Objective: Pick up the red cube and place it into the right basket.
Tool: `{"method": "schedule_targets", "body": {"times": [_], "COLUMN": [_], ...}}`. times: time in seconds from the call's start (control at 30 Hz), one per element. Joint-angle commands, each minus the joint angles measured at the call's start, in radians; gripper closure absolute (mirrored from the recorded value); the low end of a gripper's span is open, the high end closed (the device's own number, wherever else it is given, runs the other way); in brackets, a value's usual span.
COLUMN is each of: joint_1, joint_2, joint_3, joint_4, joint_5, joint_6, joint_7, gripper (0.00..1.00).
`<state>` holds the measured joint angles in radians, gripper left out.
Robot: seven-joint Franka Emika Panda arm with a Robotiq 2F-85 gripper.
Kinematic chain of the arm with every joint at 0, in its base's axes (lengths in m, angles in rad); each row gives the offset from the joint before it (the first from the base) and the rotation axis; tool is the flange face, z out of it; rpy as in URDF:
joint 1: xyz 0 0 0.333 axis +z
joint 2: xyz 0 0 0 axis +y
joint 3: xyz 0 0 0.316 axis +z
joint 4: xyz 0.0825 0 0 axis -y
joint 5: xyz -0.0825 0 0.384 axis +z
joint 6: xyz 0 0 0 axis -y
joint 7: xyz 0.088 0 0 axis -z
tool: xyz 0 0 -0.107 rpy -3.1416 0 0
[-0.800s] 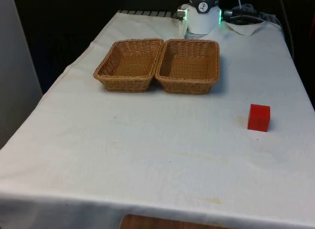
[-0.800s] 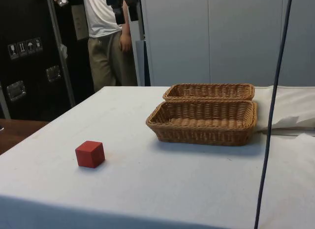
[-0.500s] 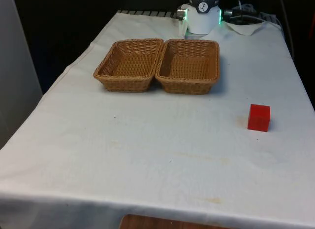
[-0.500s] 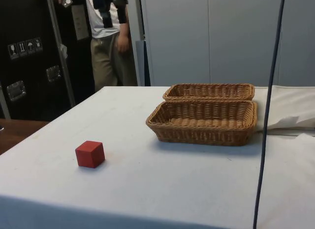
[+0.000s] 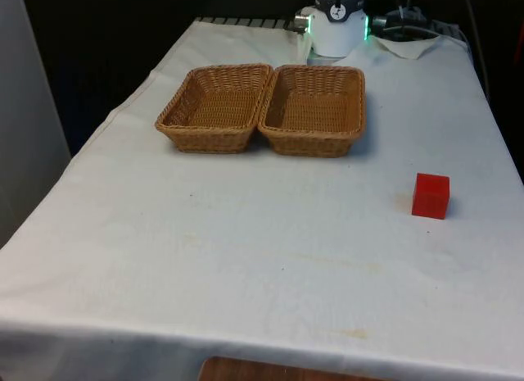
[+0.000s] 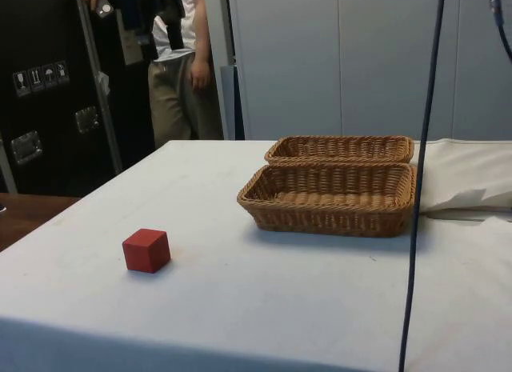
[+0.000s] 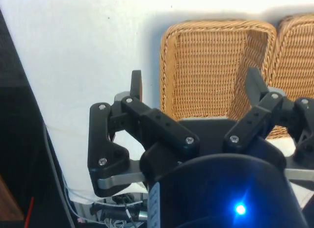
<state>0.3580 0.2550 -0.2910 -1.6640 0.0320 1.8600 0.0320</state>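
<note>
Claw spread wide, empty, high above the cloth in front of the wicker baskets — red cube apparently well apart, toward the front view's right.

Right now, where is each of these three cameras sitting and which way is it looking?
Front view: fixed at the table's near end, looking along the white cloth at two wicker baskets, the red cube and the robot's white base.
Side view: fixed beside the table, looking across the cube and baskets towards cabinets; a person stands behind.
Wrist view: on the arm, looking down past the open gripper at the baskets.
Shared: all three show the baskets; front and side both show the cube.
</note>
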Motion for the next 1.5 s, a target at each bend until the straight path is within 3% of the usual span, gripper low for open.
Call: {"method": "schedule_targets", "body": {"times": [0.0,0.03,0.1,0.3,0.33,0.57,0.6,0.77,0.9,1.17,1.23,1.27,1.47], "joint_1": [0.005,0.0,0.006,0.002,0.007,0.009,0.004,0.012,0.008,0.023,0.018,0.025,0.035], "joint_2": [0.006,0.002,0.015,0.04,0.048,0.089,0.078,0.122,0.13,0.24,0.245,0.26,0.321], "joint_3": [0.003,0.004,0.011,0.037,0.039,0.071,0.069,0.097,0.11,0.148,0.154,0.155,0.181], "joint_4": [-0.001,0.0,-0.001,0.0,0.004,0.008,0.002,0.018,0.018,0.094,0.098,0.108,0.152], "joint_5": [-0.005,0.0,-0.004,0.0,-0.003,-0.002,0.0,-0.001,0.0,-0.008,-0.006,-0.012,-0.037], "joint_6": [0.009,0.001,0.016,0.035,0.041,0.083,0.077,0.115,0.126,0.167,0.166,0.17,0.178], "joint_7": [0.015,0.006,0.026,0.051,0.063,0.102,0.091,0.129,0.134,0.188,0.185,0.198,0.242], "gripper": [0.0,0.0,0.0,0.0,0.0,0.0,0.0,0.0,0.0,0.0,0.0,0.0,0.0]}}
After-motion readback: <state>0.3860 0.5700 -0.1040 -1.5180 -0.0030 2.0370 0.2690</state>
